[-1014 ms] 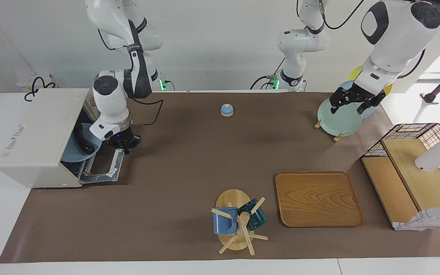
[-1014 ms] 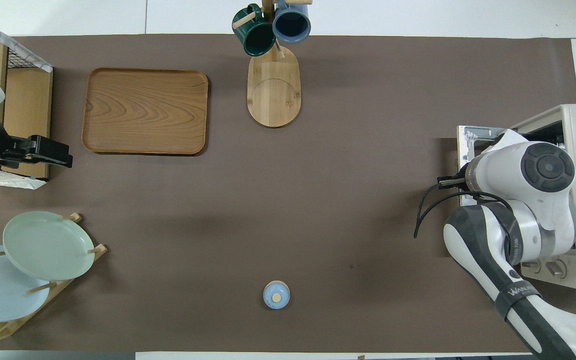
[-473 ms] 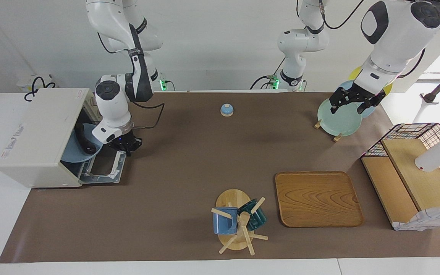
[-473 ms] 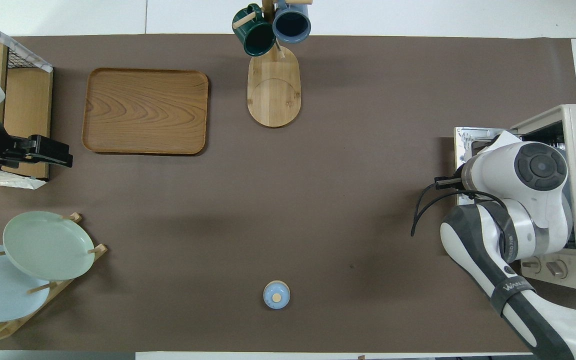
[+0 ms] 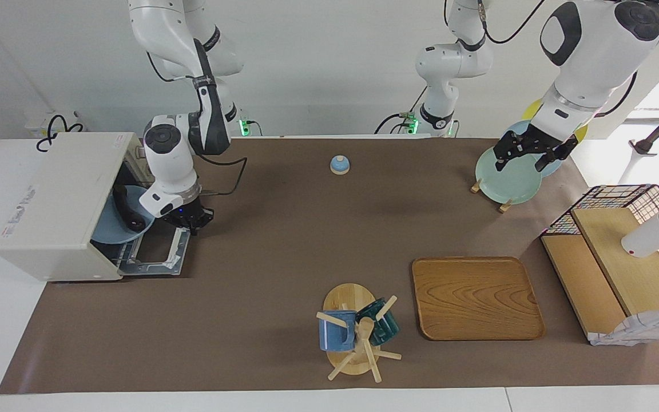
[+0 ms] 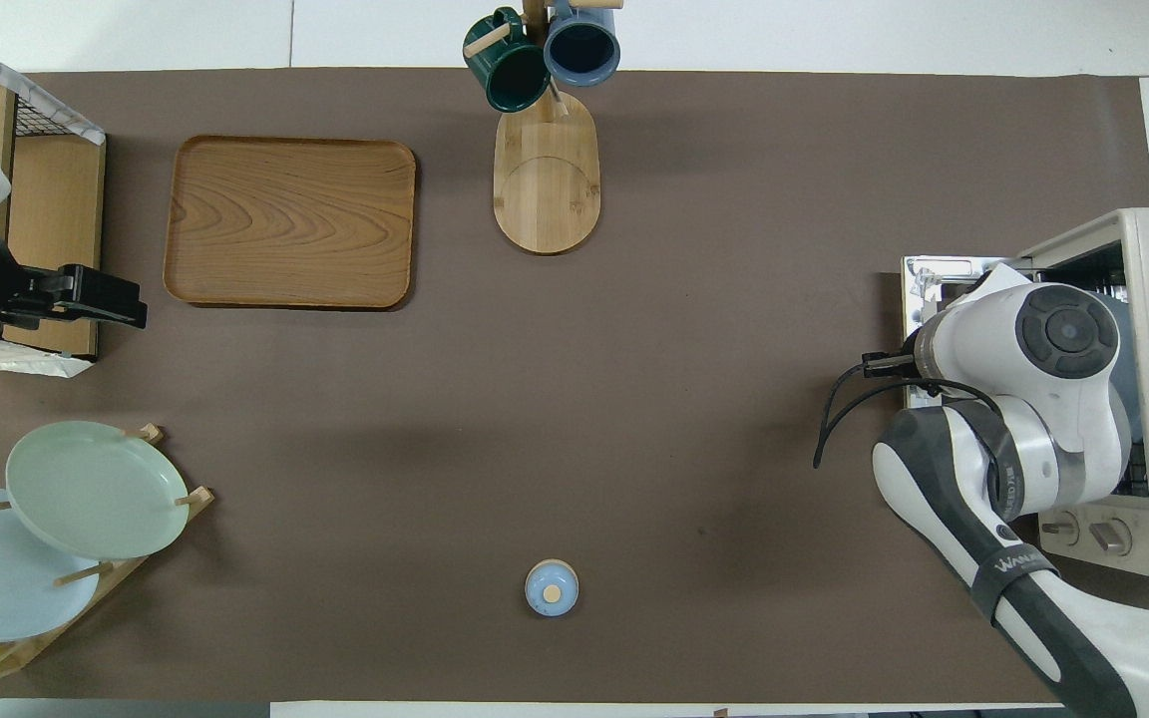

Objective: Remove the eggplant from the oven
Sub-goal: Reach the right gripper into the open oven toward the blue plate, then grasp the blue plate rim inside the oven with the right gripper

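While the eggplant [image 5: 126,208] lies on a blue plate [image 5: 113,228] inside the oven [image 5: 55,201], the right end effector [image 5: 192,220], fingertips together, empty, hangs just beside it over the dropped door [image 5: 158,252]; the left end effector [image 5: 527,154], wide, waits.

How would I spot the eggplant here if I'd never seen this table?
Find the white oven at the right arm's end of the table, its door dropped open. Inside, a blue plate sticks out of the opening, and the eggplant lies on it. It is the only long, glossy, near-black thing there.
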`<state>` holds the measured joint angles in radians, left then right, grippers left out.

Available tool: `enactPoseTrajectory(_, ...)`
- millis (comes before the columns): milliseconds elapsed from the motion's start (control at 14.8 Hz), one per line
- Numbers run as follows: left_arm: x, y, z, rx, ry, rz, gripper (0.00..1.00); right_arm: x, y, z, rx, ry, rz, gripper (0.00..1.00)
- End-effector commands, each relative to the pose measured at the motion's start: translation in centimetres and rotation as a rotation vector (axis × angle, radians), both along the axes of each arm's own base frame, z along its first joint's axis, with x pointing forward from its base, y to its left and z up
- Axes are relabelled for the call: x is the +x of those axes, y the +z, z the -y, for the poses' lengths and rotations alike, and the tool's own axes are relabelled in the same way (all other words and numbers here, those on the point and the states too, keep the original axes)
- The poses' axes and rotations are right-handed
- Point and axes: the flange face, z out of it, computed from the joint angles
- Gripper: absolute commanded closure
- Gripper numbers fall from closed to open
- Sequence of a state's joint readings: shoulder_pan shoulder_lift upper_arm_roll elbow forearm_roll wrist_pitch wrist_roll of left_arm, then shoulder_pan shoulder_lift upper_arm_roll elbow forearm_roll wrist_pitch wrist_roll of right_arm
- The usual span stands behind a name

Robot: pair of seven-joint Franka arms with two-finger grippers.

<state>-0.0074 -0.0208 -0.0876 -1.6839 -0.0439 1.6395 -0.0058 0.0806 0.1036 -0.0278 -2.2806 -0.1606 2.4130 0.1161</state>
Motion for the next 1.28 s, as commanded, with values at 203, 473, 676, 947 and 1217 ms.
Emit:
enactPoseTrajectory(203,-1.0,-1.8,1.0,-0.008,-0.002,0.027,0.0,-1.3,-0.2,-2.7,-0.025,-0.058,-0.013,1.0)
enactPoseTrajectory(473,-1.1,-3.4,1.1,-0.008,-0.008,0.015,0.0,0.0,1.9,-2.7,-0.03,-0.082,-0.007,0.47)
enactPoseTrajectory(676,-1.4,-4.7,1.1,-0.007,-0.009,0.021,0.0,0.4,6.0,-2.6,-0.051,-0.038,-0.04,0.29)
enactPoseTrajectory(947,-1.6,-6.0,1.5,-0.008,-0.016,0.016,0.0,0.3,9.7,-0.2,-0.092,-0.038,-0.134,0.29)
enactPoseTrajectory(1217,-1.6,-6.7,1.6,-0.007,-0.017,0.012,0.0,-0.6,8.1,3.2,-0.072,0.028,-0.106,0.36)
